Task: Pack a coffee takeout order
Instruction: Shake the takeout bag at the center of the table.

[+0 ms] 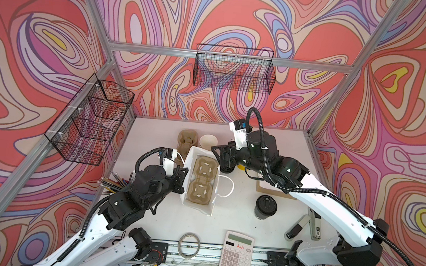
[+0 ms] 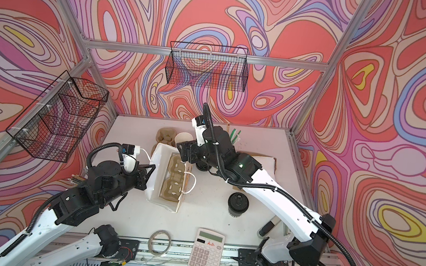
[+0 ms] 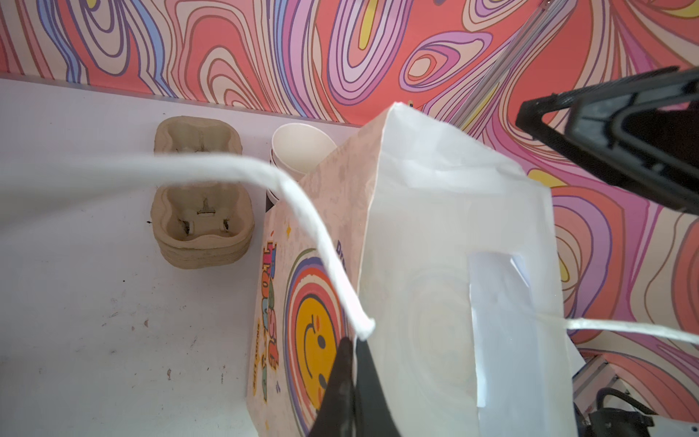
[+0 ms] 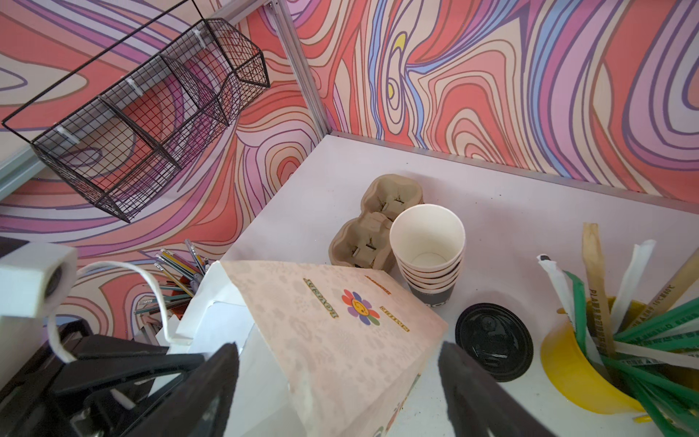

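The white table (image 1: 224, 220) is carrying a tall paper bag (image 1: 199, 207), standing open, with a two-cup carrier (image 1: 203, 180) lying flat inside. A spare stack of carriers (image 1: 187, 140) and a stack of lidless cups (image 1: 208, 141) are crowding the bag's far end, with a yellow pot of straws (image 4: 575, 370) and a loose lid (image 4: 493, 342) close by. The left gripper (image 3: 351, 363) is pinching the bag's side wall by its handle, jaws closed on paper. The right gripper (image 4: 338, 350) is hanging wide at the bag's far end, a finger on either side. The lidded black cup (image 1: 265, 207) is standing outside the bag, well apart from both grippers.
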Robot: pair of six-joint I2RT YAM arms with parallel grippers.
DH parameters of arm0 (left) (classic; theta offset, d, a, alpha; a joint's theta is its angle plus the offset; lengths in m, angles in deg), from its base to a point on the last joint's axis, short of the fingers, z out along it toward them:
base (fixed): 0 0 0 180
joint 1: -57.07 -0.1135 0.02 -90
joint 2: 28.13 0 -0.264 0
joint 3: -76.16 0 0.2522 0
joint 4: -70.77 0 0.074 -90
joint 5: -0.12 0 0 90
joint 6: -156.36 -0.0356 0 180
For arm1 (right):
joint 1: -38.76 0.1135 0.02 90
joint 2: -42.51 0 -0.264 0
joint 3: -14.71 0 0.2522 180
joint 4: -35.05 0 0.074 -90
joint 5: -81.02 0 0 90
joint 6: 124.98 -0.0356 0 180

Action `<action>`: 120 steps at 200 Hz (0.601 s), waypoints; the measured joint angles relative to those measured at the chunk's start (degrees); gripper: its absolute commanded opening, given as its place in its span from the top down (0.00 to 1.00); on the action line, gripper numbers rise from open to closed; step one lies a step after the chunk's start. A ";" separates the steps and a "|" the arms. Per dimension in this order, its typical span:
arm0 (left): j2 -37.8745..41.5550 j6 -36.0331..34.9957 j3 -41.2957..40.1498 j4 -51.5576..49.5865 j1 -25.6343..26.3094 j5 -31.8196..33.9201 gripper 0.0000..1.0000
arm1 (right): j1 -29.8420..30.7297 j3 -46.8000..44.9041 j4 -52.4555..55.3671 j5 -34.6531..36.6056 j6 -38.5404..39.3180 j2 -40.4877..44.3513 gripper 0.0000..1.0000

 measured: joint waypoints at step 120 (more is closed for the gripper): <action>-10.45 16.61 11.04 -12.13 0.00 -5.51 1.00 | 0.00 9.25 11.32 8.17 -2.43 2.95 0.05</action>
